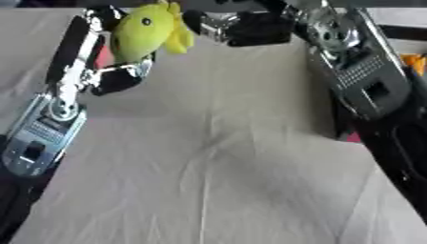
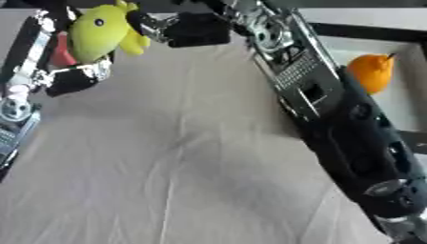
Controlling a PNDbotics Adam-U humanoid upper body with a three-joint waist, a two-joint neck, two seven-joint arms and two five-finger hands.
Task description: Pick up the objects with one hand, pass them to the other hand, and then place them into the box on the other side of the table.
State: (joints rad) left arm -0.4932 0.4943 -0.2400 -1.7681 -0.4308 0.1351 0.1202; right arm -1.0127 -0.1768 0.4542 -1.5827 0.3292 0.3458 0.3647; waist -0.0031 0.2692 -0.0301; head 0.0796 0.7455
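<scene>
A yellow plush toy (image 1: 146,31) with a dark eye is held up at the far left, above the table. My left hand (image 1: 116,78) is shut on it from below and behind. From the right, my right hand (image 2: 196,28) reaches in at the same height. Its fingers (image 2: 154,27) stretch toward the toy's fin, close to it or just touching; I cannot tell which. The box (image 2: 409,102) with a pale floor stands at the right edge, partly hidden by my right forearm. An orange object (image 2: 371,71) lies in it.
A wrinkled beige cloth (image 1: 208,167) covers the table. A small red thing (image 2: 60,52) shows behind the toy beside my left arm. My right forearm (image 2: 333,109) crosses the right side of the table above the box's near edge.
</scene>
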